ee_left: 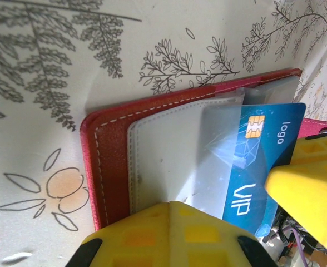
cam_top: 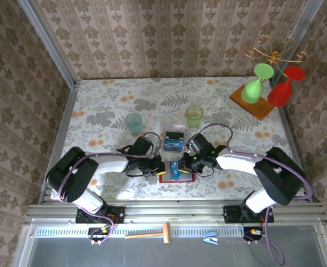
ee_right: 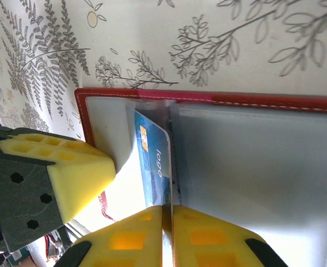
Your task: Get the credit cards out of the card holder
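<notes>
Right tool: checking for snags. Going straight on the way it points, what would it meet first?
Likely the blue card that the right tool seems about to pinch, then the red wallet under it; depth is unclear.

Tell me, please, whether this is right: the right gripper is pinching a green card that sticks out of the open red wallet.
Not quite: the card is blue, not green, as the right wrist view shows. The right gripper is also not pinching it yet, though it does stick out of the open red wallet.
</notes>
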You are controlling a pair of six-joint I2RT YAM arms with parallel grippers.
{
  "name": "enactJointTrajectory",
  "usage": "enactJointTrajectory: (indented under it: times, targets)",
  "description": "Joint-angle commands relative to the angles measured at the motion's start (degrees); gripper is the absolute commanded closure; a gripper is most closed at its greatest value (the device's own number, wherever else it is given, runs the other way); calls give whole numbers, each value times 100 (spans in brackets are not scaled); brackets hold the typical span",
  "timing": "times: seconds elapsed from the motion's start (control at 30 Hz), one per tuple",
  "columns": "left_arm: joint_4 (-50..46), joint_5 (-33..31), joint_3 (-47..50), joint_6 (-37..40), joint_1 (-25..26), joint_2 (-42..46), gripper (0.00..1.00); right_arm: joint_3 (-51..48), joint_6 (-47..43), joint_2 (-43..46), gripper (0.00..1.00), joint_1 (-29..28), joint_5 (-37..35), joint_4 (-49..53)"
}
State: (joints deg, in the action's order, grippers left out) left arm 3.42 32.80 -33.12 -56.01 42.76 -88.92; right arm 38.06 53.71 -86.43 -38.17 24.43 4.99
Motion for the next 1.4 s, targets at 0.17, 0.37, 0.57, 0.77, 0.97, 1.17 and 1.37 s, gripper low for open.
enactJointTrajectory:
  times: [0.17,0.37,0.57,0.77,0.97,1.17,1.37]
  targets:
    - [-448,-175,-123,178,15,-186,100,-220,-249,385,87,162,-241,511]
    - [-391,-94,-298,165,72,-324,100,-222,-258,329,87,167,-199,470]
    - [-225,-29,-392,90,183,-528,100,-255,-237,334,88,161,-193,431]
    - [-141,14,-492,75,262,-698,100,-273,-226,324,88,161,-184,422]
    - [-196,3,-468,116,263,-745,100,-214,-276,433,88,171,-251,578]
    - [-302,-36,-348,191,152,-665,100,-24,-618,627,91,221,-589,1295]
    - [-386,-52,-243,265,19,-538,100,68,-823,1115,95,368,-682,1680]
